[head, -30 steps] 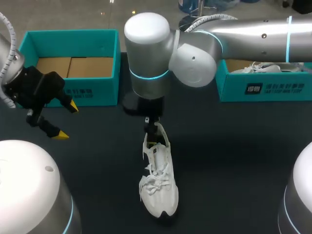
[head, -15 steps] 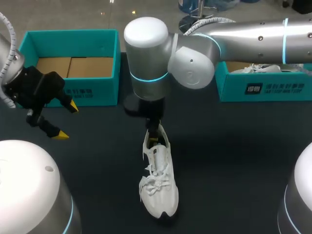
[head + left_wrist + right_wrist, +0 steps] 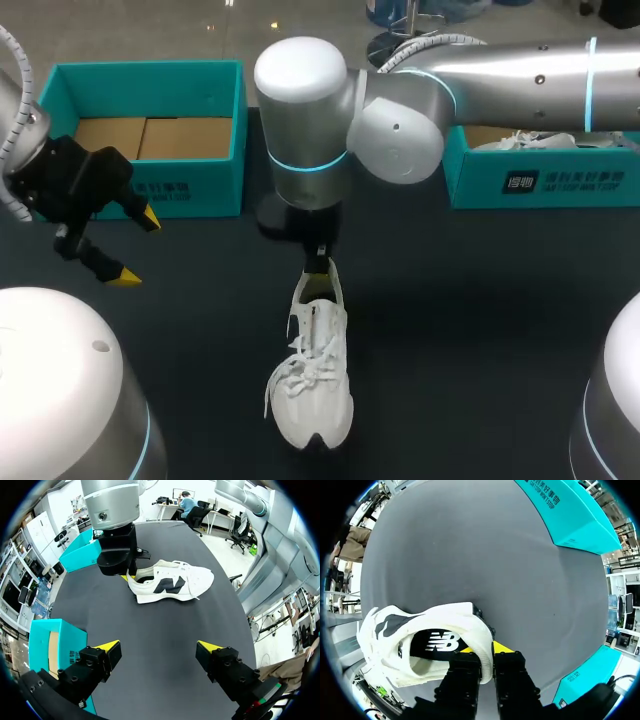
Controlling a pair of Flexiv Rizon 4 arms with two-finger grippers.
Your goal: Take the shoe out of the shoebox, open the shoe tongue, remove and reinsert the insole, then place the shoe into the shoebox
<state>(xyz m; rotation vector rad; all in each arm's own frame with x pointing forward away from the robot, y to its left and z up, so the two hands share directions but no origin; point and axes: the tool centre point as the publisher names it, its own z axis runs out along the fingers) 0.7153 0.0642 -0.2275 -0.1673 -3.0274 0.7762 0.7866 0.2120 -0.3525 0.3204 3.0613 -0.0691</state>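
A white shoe (image 3: 312,380) lies on the dark table near the middle, toe toward the front edge. My right arm comes in from the right and reaches past the middle. Its gripper (image 3: 320,262) stands over the shoe's heel. The right wrist view shows this gripper (image 3: 487,652) shut on the heel collar of the shoe (image 3: 420,640), one finger inside and one outside. My left gripper (image 3: 137,248) hangs open and empty at the left, in front of the left teal shoebox (image 3: 150,190). From the left wrist the shoe (image 3: 172,582) lies well ahead of the open left gripper (image 3: 160,650).
The left teal shoebox is open, with only brown cardboard showing inside. A second teal shoebox (image 3: 540,180) stands at the back right with another white shoe (image 3: 525,140) in it. Both robot bases fill the near corners.
My right gripper has shut on the shoe's heel collar. The shoe has turned a little, its toe swinging to the left. The left arm has not moved.
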